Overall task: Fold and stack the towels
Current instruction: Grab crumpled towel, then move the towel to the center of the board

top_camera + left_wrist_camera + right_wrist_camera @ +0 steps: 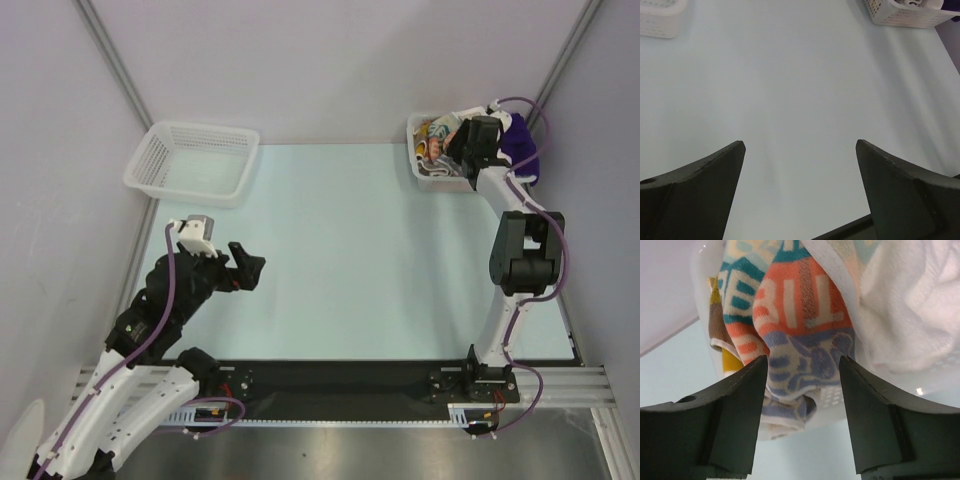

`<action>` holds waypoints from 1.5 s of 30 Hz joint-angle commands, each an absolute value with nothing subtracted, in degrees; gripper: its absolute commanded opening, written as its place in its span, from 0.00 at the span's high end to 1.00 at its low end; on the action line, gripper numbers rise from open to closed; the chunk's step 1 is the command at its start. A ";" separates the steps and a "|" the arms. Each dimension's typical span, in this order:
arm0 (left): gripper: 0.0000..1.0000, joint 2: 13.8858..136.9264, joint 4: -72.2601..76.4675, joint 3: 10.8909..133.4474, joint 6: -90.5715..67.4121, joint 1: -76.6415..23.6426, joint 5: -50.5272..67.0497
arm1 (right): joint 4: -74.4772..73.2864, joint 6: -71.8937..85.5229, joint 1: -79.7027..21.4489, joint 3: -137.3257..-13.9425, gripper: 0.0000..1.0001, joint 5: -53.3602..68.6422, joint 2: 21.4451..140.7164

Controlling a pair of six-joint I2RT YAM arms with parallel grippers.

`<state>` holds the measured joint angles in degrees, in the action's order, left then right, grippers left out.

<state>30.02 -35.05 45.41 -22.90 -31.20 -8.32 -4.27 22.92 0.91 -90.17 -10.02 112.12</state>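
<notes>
Top external view: the table (350, 250) carries two white mesh baskets at its far edge, the left basket (190, 160) at the far-left corner and the right basket (428, 168) at the far-right corner. The towels (437, 135) are all bunched in the right basket, unfolded, and none lies on the table surface. A purple towel (520, 145) hangs over the basket's right side, beside the right arm's wrist. The right arm reaches forward along the right side of the table, with its wrist directly above the right basket. The left arm is bent low at the near-left of the table, well apart from both baskets, and the left gripper (250, 268) points toward the table centre. Left wrist view: both fingers stand fully spread above bare table surface, released and holding nothing. Right wrist view: the right gripper (802, 362) is partly open and closing, its two fingers flanking a hanging fold of the printed towel (800, 305), which shows orange, teal, blue and white. Contact between fingers and cloth cannot be determined. A white towel (910, 305) lies just right of the printed one, and a brown and mustard towel (720, 337) shows at its left, against the basket wall.
</notes>
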 commanded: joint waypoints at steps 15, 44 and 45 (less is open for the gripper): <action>0.00 30.94 -34.28 45.00 -22.41 -30.85 -7.65 | -5.54 20.66 -1.49 -102.22 0.66 -11.51 118.92; 0.00 30.67 -34.54 45.09 -22.67 -30.85 -8.79 | -8.44 4.05 -16.94 -108.98 1.00 -24.42 98.54; 0.00 30.67 -34.54 45.17 -22.68 -30.94 -8.96 | -8.70 3.43 -18.44 -109.33 1.00 -25.39 97.74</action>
<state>30.74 -35.11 45.30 -22.90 -31.20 -8.43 -11.64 8.80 -13.63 -106.43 -20.23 104.29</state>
